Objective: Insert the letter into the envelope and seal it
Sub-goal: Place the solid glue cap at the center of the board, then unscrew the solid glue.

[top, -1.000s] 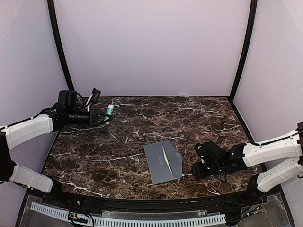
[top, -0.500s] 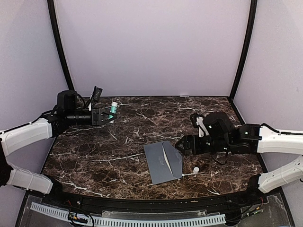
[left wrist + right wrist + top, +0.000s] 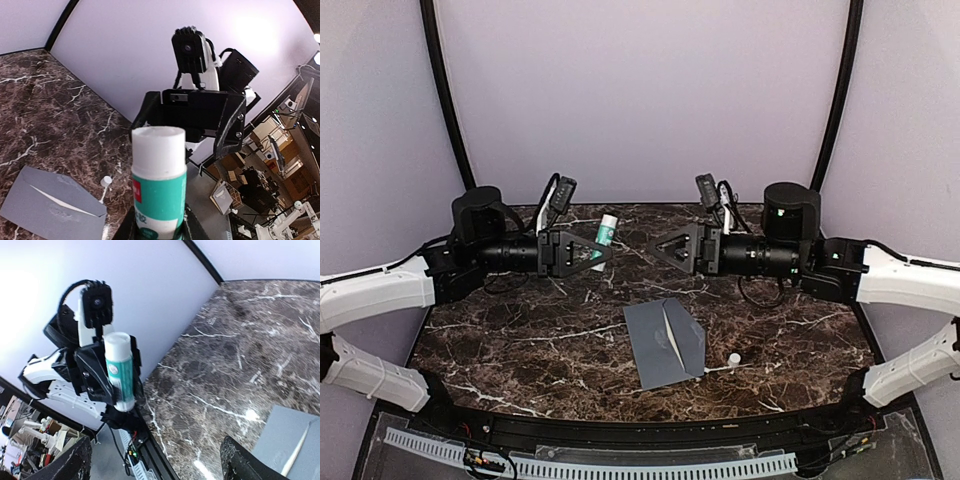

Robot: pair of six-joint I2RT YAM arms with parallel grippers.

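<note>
The grey envelope (image 3: pixel 665 345) lies flat on the marble table, front centre, also seen in the left wrist view (image 3: pixel 47 205). Only a thin cream sliver of the letter (image 3: pixel 671 326) shows along its flap edge; the rest is hidden inside. My left gripper (image 3: pixel 600 248) hovers above the table, shut on a green-and-white glue stick (image 3: pixel 607 232) (image 3: pixel 159 185) that stands upright between its jaws. My right gripper (image 3: pixel 652 246) faces it at the same height, a short gap away, open with nothing in it. In the right wrist view the glue stick (image 3: pixel 120 372) is straight ahead.
A small white round piece (image 3: pixel 733 358) lies on the table just right of the envelope's near corner. Lilac walls with black posts (image 3: pixel 445 95) close in the table on three sides. A cable rail (image 3: pixel 590 465) runs along the near edge.
The right gripper opened, left the white piece on the table, then rose and swung back towards the centre. The left arm carried the glue stick right to face it.
</note>
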